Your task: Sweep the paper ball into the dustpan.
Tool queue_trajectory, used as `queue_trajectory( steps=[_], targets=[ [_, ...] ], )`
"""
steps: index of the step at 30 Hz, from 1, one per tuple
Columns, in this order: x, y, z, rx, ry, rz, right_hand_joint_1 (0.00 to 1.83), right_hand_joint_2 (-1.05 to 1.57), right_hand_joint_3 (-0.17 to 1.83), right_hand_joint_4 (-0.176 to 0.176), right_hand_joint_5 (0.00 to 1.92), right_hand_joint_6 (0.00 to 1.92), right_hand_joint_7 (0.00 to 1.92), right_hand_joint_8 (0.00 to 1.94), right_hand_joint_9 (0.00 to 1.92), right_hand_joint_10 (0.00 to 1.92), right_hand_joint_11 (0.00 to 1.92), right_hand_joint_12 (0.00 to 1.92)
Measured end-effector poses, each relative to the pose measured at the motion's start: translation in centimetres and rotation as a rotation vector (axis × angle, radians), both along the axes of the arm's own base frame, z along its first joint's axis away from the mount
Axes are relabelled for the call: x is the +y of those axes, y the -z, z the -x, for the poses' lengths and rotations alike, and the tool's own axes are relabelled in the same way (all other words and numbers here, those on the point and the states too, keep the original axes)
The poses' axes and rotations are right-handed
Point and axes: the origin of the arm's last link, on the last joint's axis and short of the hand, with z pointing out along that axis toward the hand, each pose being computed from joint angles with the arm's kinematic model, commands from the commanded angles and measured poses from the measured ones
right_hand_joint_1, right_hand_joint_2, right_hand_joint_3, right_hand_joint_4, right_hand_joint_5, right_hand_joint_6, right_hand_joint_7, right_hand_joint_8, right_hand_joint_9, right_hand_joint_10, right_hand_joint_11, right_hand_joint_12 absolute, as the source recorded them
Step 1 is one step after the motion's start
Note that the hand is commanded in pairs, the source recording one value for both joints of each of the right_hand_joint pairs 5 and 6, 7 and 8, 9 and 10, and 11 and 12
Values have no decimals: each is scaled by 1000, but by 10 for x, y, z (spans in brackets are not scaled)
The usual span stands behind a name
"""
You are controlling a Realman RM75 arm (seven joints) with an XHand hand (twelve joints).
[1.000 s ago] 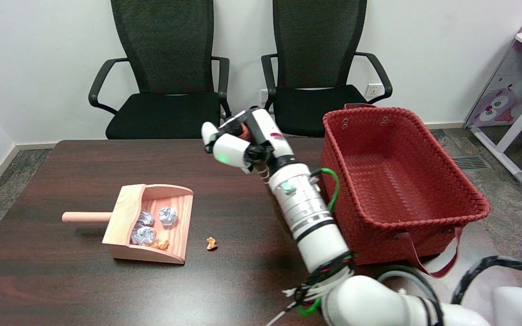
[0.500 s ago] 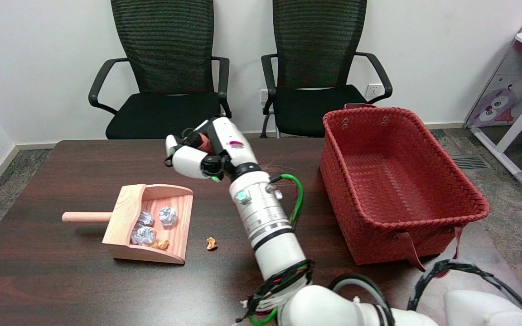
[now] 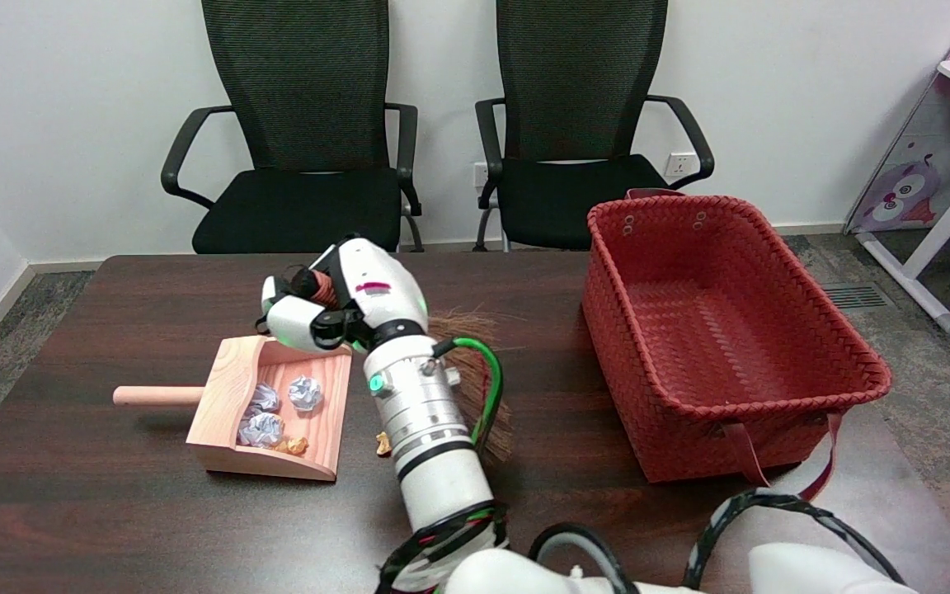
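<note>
Your right hand [image 3: 335,301] gripped the whisk broom [image 3: 475,388], bristles trailing toward the table's right edge. The orange paper ball [image 3: 383,444] lay between bristles and dustpan [image 3: 277,404], just off its open mouth.

The tabletop [image 3: 153,511] is dark wood-grain with a smooth, slightly glossy finish. The dustpan [image 3: 232,388] is pale unpainted wood, matt, with a ribbed floor; the paper balls [image 3: 304,393] in it are crumpled and rough. The robot hand [image 3: 335,301] has glossy white plastic shells over black parts. The brush [image 3: 475,330] has coarse brown fibre bristles. The basket [image 3: 772,396] at the tabletop's right edge is woven red material.
</note>
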Motion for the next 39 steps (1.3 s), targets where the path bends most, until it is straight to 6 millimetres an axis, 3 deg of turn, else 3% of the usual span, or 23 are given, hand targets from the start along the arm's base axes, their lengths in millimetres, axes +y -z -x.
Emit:
queue_trajectory(
  steps=[23, 39],
  targets=[
    [-1, 47, 22, 114, -30, 39, 1010, 1571, 1833, 14, 1920, 1920, 1920, 1920, 1920, 1920, 1920, 1920],
    [-2, 55, 40, -30, -79, 2, 972, 1571, 1833, 18, 1920, 1920, 1920, 1920, 1920, 1920, 1920, 1920]
  ],
)
